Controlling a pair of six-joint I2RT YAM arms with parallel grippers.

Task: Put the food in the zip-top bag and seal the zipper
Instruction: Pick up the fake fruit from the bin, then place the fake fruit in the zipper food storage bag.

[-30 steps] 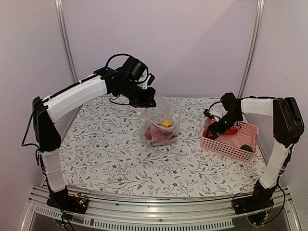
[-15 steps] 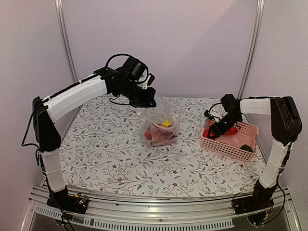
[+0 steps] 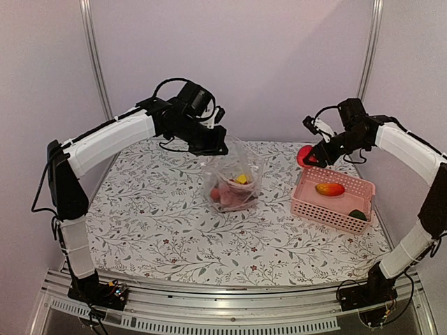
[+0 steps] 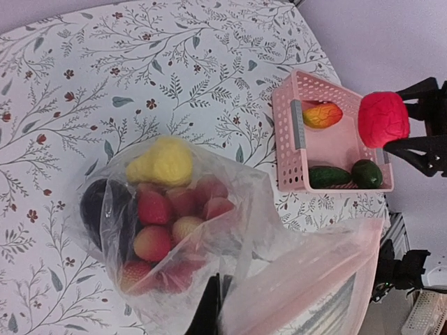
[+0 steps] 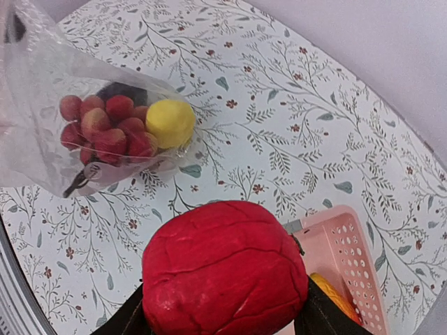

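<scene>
Pink basket (image 3: 332, 216) holding an orange-red piece (image 3: 330, 189) sits just beside the right gripper (image 3: 308, 154), clamped on a red fruit (image 5: 223, 269); the left gripper (image 3: 216, 149) pinches the zip-top bag (image 3: 236, 174) by its rim.

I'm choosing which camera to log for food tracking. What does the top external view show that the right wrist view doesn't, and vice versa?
Only top external: the left claw gripping the zip-top bag by its mouth, the whole pink basket, and a dark green piece in its near right corner. Only right wrist: the dark purple eggplant beside the small red fruits in the bag. Both: the bag, the yellow lemon-like piece, the orange-red piece in the basket, and the big red piece held in the right claw.
</scene>
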